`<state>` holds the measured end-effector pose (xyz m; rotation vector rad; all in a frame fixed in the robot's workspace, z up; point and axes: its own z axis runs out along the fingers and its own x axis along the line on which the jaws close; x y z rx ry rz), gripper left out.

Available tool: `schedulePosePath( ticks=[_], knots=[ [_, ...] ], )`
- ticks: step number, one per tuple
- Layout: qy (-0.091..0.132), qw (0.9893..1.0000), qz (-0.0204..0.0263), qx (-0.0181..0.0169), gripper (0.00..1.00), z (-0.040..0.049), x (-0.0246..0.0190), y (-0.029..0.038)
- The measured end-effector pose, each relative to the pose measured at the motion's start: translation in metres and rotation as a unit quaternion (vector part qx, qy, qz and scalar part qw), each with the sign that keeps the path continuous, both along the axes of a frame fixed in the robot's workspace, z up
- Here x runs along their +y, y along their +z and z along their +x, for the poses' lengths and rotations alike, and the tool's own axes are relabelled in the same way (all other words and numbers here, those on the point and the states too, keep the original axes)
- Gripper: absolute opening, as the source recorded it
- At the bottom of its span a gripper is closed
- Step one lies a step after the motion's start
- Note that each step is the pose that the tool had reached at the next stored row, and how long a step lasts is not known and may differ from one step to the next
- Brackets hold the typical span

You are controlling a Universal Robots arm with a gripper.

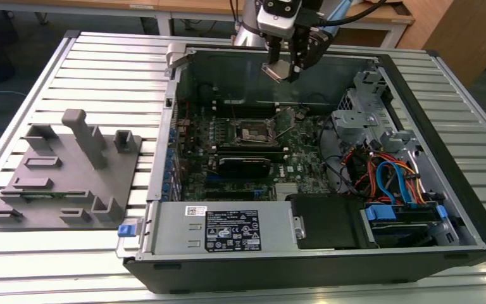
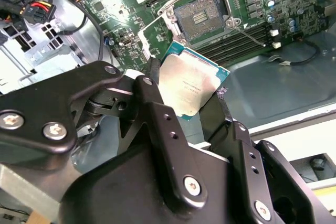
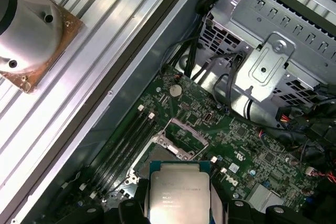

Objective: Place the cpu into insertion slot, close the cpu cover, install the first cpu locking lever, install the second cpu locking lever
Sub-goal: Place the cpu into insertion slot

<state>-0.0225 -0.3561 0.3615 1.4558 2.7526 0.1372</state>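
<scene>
Slatted alu bench [image 1: 99, 57] w/ open PC case [image 1: 311, 275]. Gripper [image 1: 287, 66], upper centre of exterior view: jaws clamped on cpu [image 2: 191, 85] by opposite edges, well above insertion slot [image 1: 253, 132]. Cpu prob. light, stiff, delicate underside; hold edges only

A slatted metal table [image 1: 57, 266] bears an open computer case [image 1: 311, 269] and a grey fixture plate [image 1: 66, 183].
</scene>
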Motion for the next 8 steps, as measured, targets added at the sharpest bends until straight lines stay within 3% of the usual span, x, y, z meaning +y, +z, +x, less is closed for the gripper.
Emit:
schedulePosePath(
  ticks=[8],
  knots=[
    [-0.005, 1.0000, 0.0000, 0.0000, 0.54, 0.0000, 0.0000, 0.0000]
  ],
)
